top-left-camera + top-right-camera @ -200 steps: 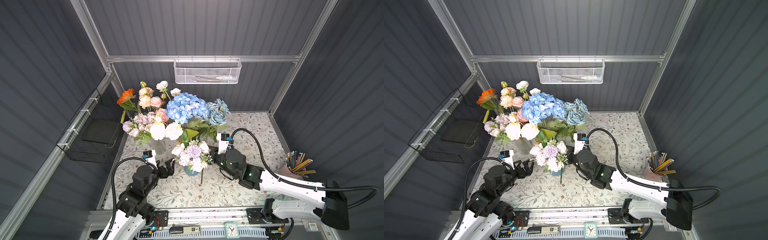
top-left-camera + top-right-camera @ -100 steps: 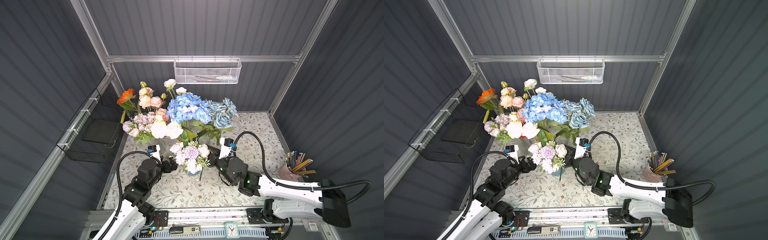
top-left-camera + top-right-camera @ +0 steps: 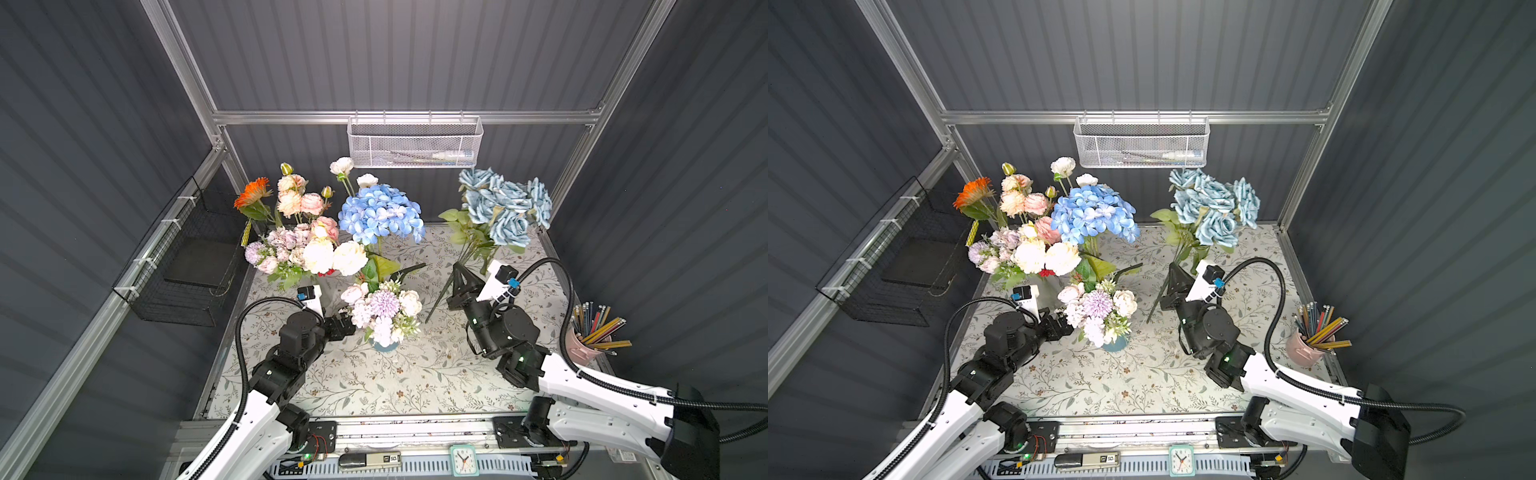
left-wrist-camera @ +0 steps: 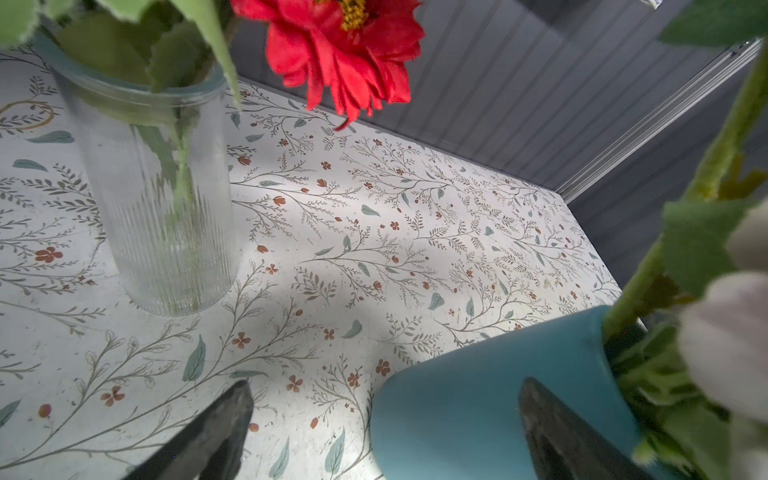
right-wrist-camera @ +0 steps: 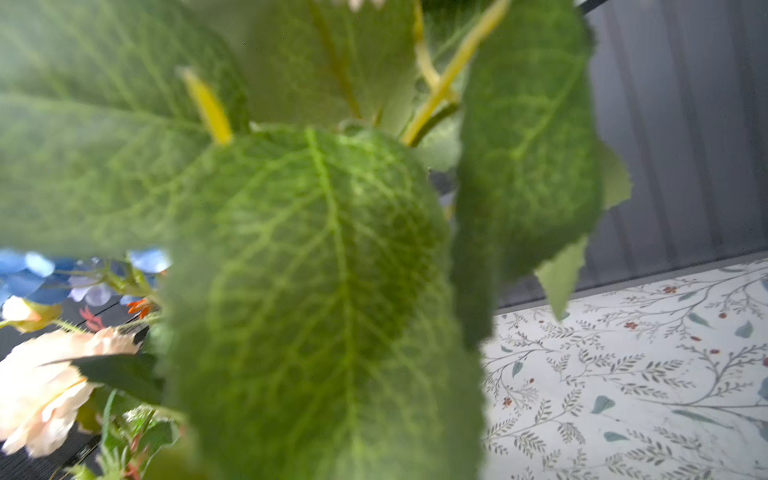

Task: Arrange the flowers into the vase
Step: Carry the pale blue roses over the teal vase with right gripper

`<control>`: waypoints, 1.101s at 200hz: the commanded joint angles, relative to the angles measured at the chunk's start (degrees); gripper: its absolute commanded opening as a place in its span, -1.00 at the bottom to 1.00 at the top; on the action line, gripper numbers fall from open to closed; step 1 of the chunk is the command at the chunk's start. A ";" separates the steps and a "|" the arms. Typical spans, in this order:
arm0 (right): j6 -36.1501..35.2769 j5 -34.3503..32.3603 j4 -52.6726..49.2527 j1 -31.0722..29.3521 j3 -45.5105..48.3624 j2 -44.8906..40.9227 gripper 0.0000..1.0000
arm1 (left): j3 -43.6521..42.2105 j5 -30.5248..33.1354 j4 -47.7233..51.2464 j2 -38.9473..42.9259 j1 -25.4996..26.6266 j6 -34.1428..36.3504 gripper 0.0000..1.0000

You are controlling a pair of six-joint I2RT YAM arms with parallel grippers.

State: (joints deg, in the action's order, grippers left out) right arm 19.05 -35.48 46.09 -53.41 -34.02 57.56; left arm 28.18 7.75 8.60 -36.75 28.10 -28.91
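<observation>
- Nearest, at the left tool (image 3: pixel 341 328): stands wide apart and empty, with the teal vase (image 4: pixel 478 415) just beside one jaw; could tip that vase with one careless sideways nudge.
- At the right tool (image 3: pixel 459 276): clamps shut on the stems of the dusty-blue roses (image 3: pixel 503 203) and holds them clear of the worktop (image 3: pixel 415 382), apart from both vases; could let so top-heavy a bunch swivel in a narrow pinch, or snag its leaves on crowded blooms going in.
- In the pink cup (image 3: pixel 582 347): holds pencils (image 3: pixel 598 328).
- In the teal vase: holds a lilac, white and pink bunch (image 3: pixel 384 305).
- In the glass vase (image 4: pixel 166 232): holds green stems, with a red daisy (image 4: pixel 345 54) by the rim and peach and white heads (image 3: pixel 318 255) above.
- For the blue hydrangea (image 3: pixel 380 214): hard to tell which vase takes its stem.
- Farthest, in the mesh basket (image 3: pixel 415 143) on the back wall: holds a few slim items.
</observation>
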 commanded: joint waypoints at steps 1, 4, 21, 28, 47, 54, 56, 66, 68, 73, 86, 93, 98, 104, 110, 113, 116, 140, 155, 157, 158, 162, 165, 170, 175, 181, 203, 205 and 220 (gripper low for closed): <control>-5.10 1.97 11.96 0.56 0.22 1.71 -1.00 | 2.60 0.02 -2.05 -1.40 0.34 0.79 0.99; -5.15 1.98 12.83 0.65 0.26 2.12 -1.00 | 2.72 -0.01 -2.08 -1.59 0.34 0.73 1.00; -3.41 3.10 17.73 1.11 0.80 3.78 -1.00 | 2.83 -0.01 -2.10 -2.09 0.32 1.24 1.00; -2.37 3.58 19.93 1.11 1.14 4.54 -1.00 | 2.82 -0.02 -1.93 -2.10 0.34 1.54 1.00; 0.17 5.13 26.99 1.11 2.01 6.24 -1.00 | 3.02 0.11 -1.46 -1.77 0.29 2.65 1.00; 0.75 5.74 29.49 1.12 2.31 8.17 -1.00 | 3.10 0.17 -1.26 -1.74 0.34 2.95 1.00; 0.91 5.90 30.16 1.12 2.41 8.44 -1.00 | 3.10 0.23 -1.23 -1.74 0.30 3.04 1.00; 2.43 6.56 32.78 1.16 2.57 9.50 -1.00 | 3.35 0.50 -0.92 -1.79 0.32 3.31 1.00; 2.65 6.79 33.22 1.12 2.49 9.65 -1.00 | 3.36 0.49 -0.88 -1.82 0.34 3.37 0.99; 3.25 7.33 34.28 1.11 2.52 10.09 -1.00 | 3.45 0.64 -0.70 -1.95 0.31 3.48 1.00; 4.67 8.67 36.01 1.12 2.18 11.10 -1.00 | 3.72 0.84 -0.60 -2.24 0.33 3.53 1.00; 5.47 9.44 36.39 1.11 1.79 11.57 -1.00 | 3.80 0.93 -0.60 -2.44 0.30 3.52 0.99; 5.89 10.11 36.69 1.04 1.50 12.04 -1.00 | 3.81 1.04 -0.60 -2.59 0.29 3.67 0.99; 6.38 10.63 36.95 1.02 1.14 12.54 -1.00 | 3.80 1.13 -0.70 -2.70 0.29 3.68 0.99; 6.72 11.01 37.22 0.87 0.74 13.05 -1.00 | 3.72 1.22 -0.77 -2.77 0.29 3.68 1.00; 6.85 11.19 37.43 0.90 0.65 13.33 -1.00 | 3.70 1.24 -0.85 -2.79 0.31 3.68 1.00; 6.83 11.30 37.64 0.78 0.54 13.56 -1.00 | 3.61 1.30 -0.96 -2.80 0.36 3.68 1.00; 6.53 11.47 38.63 0.10 -0.03 13.85 -1.00 | 3.54 1.04 -1.31 -2.80 0.30 3.62 1.00; 6.73 11.73 38.64 -0.12 0.00 13.24 -1.00 | 3.36 0.97 -1.46 -2.97 0.32 3.65 1.00; 6.69 11.75 38.64 -0.18 0.01 13.20 -1.00 | 3.39 0.96 -1.50 -3.02 0.30 3.67 0.99; 6.70 11.75 38.55 -0.19 0.01 13.15 -1.00 | 3.29 0.96 -1.49 -3.00 0.30 3.68 0.99; 6.55 11.88 38.64 -0.27 0.01 12.96 -1.00 | 3.19 0.83 -1.57 -3.05 0.29 3.60 1.00; 6.49 11.99 38.64 -0.33 -0.05 12.82 -1.00 | 3.11 0.78 -1.59 -3.06 0.29 3.55 0.99; 6.25 12.00 38.64 -0.46 0.00 12.64 -1.00 | 2.92 0.69 -1.76 -3.15 0.29 3.46 0.99; 6.19 12.08 38.64 -0.55 -0.10 12.51 -1.00 | 2.77 0.60 -1.80 -3.14 0.32 3.34 1.00; 5.88 12.25 38.56 -0.71 -0.17 12.55 -1.00 | 2.56 0.59 -1.91 -3.15 0.32 3.12 0.99; 4.98 12.11 38.30 -0.87 -1.04 14.79 -1.00 | 2.05 0.51 -2.44 -2.96 0.30 2.62 1.00; 4.84 12.13 38.31 -0.90 -1.09 15.15 -1.00 | 2.05 0.51 -2.45 -2.97 0.34 2.54 1.00; 3.62 11.71 38.61 -1.00 -1.94 18.15 -1.00 | 2.04 0.51 -2.51 -2.81 0.29 2.45 0.99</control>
State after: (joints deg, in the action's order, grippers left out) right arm 25.15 -24.38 82.06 -53.95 -33.47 72.38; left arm 30.24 8.16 7.53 -39.88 28.10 -26.55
